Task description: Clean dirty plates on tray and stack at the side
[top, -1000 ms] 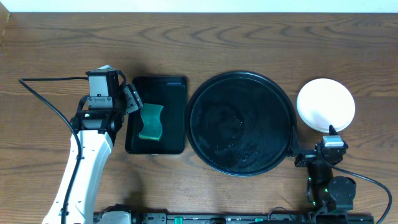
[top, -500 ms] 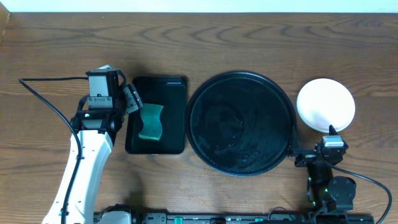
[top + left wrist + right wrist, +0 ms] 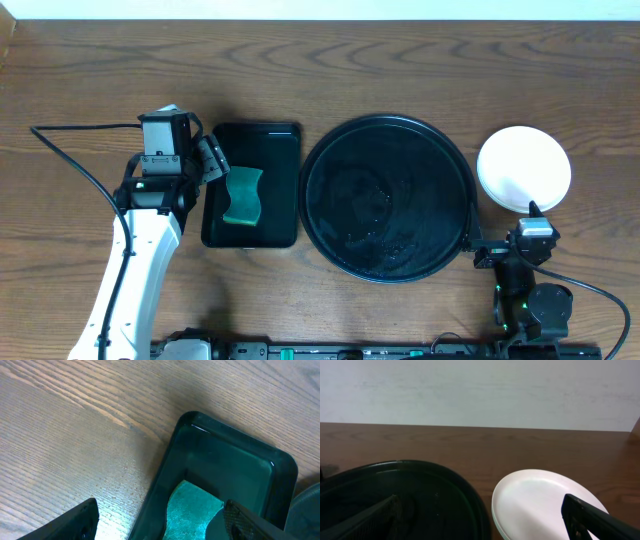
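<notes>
your right pincer (image 3: 479, 521), spread wide and holding nothing, has the stacked plates (image 3: 544, 499) just ahead and to its right on the worktop (image 3: 470, 442), off the tray (image 3: 440, 471) at its left.

1. The left arm (image 3: 130, 260) rises from the near edge, well left of the tray (image 3: 388, 118). The left gripper (image 3: 160, 510) points toward the tray, fingers spread wide.
2. The right arm (image 3: 530, 305) sits folded by the tray's right rim. The right gripper (image 3: 480, 505) is also spread wide.
</notes>
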Available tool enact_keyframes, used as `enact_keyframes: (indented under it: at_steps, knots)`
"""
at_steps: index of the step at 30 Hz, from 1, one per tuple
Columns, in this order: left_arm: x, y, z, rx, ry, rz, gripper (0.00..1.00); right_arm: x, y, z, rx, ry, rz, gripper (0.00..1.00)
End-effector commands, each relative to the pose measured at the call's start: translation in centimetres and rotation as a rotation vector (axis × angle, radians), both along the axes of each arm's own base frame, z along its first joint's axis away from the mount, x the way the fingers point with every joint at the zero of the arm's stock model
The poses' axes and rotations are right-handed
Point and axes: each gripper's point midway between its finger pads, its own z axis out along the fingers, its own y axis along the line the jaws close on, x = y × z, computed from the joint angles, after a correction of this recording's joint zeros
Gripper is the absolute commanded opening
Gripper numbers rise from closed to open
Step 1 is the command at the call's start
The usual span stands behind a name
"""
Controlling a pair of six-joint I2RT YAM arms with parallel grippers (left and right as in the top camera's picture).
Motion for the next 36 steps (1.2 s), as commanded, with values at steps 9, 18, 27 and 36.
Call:
enact_keyframes:
  at_steps: [9, 18, 27, 36]
  knots:
    - [0.4, 0.4, 1.1, 0.008, -0.027, 0.020, 0.80, 0.0, 0.2, 0.0, 0.013, 0.000, 0.003, 0.99]
    - [0.3, 0.4, 1.0, 0.008, -0.025, 0.020, 0.80, 0.0, 0.2, 0.0, 0.013, 0.000, 0.003, 0.99]
    - [-0.5, 0.3, 3.5, 0.007, -0.106, 0.017, 0.80, 0.0, 0.2, 0.0, 0.013, 0.000, 0.003, 0.99]
    - [-3.1, 0.3, 8.4, 0.007, -0.281, 0.018, 0.80, 0.0, 0.2, 0.0, 0.013, 0.000, 0.003, 0.99]
